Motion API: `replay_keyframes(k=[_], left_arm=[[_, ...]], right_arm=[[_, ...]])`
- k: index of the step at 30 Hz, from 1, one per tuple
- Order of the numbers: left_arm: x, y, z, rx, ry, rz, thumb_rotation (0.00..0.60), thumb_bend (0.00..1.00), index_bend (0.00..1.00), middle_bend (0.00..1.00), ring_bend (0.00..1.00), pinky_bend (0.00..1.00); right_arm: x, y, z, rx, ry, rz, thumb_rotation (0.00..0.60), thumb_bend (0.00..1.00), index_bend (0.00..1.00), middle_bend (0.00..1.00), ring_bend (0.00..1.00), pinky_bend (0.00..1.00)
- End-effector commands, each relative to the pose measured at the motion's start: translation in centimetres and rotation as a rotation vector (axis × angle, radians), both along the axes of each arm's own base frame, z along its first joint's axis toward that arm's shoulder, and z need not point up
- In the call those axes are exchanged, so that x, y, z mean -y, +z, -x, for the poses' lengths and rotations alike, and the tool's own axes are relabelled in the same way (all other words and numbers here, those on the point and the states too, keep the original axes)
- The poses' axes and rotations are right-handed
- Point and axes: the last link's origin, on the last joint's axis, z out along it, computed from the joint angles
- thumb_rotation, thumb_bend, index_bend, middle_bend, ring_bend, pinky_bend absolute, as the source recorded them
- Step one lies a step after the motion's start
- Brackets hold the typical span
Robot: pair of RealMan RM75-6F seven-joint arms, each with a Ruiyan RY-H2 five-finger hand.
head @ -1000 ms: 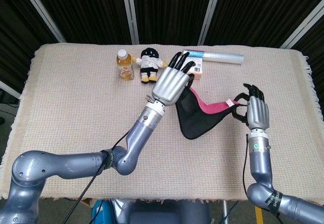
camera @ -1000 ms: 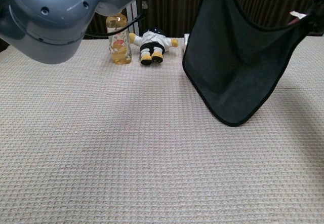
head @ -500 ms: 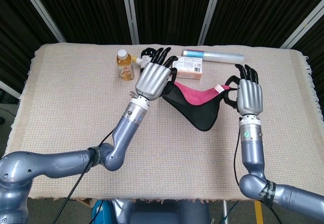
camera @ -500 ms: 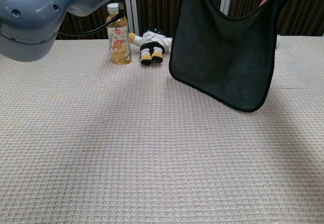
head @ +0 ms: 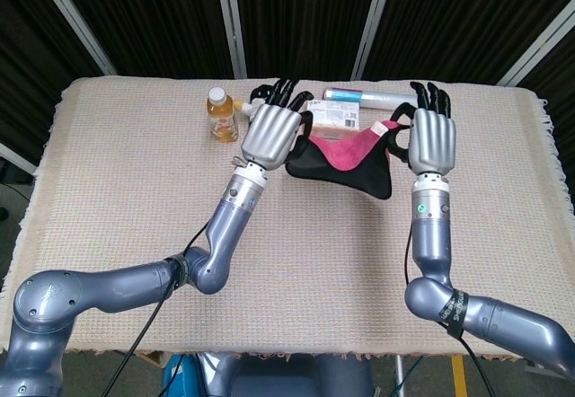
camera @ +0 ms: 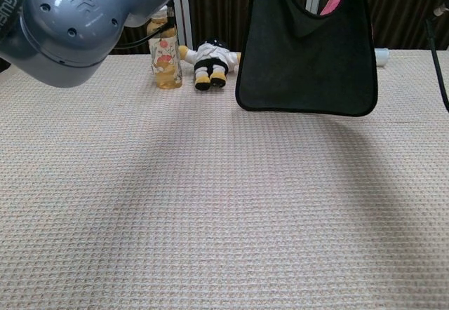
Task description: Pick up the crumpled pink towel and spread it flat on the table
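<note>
- The pink towel (head: 346, 156), pink on one face and dark on the other, hangs clear above the table (head: 117, 181), strung between two raised hands near the table's far edge.
- The left hand (head: 271, 133) pinches the towel's left corner; the right hand (head: 430, 138) pinches the right corner, its other fingers pointing up.
- In the chest view the towel (camera: 305, 61) hangs almost square with its bottom hem level, off the cloth surface.
- The step in hand appears to be the spread: lowering both corners evenly, hem first, then drawing toward the robot would likely lay it flat without folds.
- Behind the towel lie a box (head: 331, 119) and a long tube (head: 368, 98); left of the towel stand a bottle (head: 220, 114) and a plush doll (camera: 208, 60).
- These crowd the far edge, so the open weave nearer the robot looks the safer landing place.
</note>
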Motion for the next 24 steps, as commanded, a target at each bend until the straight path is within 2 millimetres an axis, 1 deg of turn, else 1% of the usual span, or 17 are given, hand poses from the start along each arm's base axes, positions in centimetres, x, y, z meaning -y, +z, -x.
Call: replay_keyframes(k=[1,6,9,11,17,20,22,24], left_arm=[[-0.5,0.0,-0.1,0.031,0.008,-0.010,0.600,0.48,0.60,0.21,0.00,0.00],[-0.6,-0.2,0.7,0.044,0.013,-0.007,0.600,0.48,0.60,0.21,0.00,0.00],[-0.1,-0.7,1.6,0.049,0.013,0.014,0.600,0.48,0.60,0.21,0.00,0.00],[0.7,-1.4,2.6,0.053,0.013,0.045,0.600,0.48,0.61,0.21,0.00,0.00],[3.3,-2.8,5.6,0.065,0.024,0.121,0.600,0.48,0.60,0.21,0.00,0.00],[4.4,-3.3,7.0,0.076,0.044,0.159,0.600,0.48,0.60,0.21,0.00,0.00],[5.4,-3.5,8.5,0.082,0.067,0.194,0.600,0.48,0.60,0.21,0.00,0.00],[6.3,-3.5,9.7,0.079,0.078,0.215,0.600,0.48,0.60,0.21,0.00,0.00]], right_arm=[[0.5,0.1,-0.6,0.007,0.014,0.006,0.600,0.59,0.66,0.15,0.00,0.00],[0.3,0.1,-0.2,-0.011,0.014,0.011,0.600,0.58,0.66,0.15,0.00,0.00],[-0.2,-0.2,0.9,-0.032,-0.002,0.001,0.600,0.59,0.66,0.15,0.00,0.00],[-0.8,-0.5,2.2,-0.049,-0.029,-0.012,0.600,0.59,0.66,0.15,0.00,0.00],[-3.1,-1.2,5.0,-0.063,-0.071,-0.053,0.600,0.59,0.66,0.15,0.00,0.00],[-4.0,-1.5,5.8,-0.066,-0.079,-0.074,0.600,0.59,0.66,0.15,0.00,0.00],[-5.1,-2.0,6.6,-0.068,-0.084,-0.098,0.600,0.59,0.66,0.15,0.00,0.00],[-6.0,-2.4,7.0,-0.075,-0.081,-0.115,0.600,0.59,0.66,0.15,0.00,0.00]])
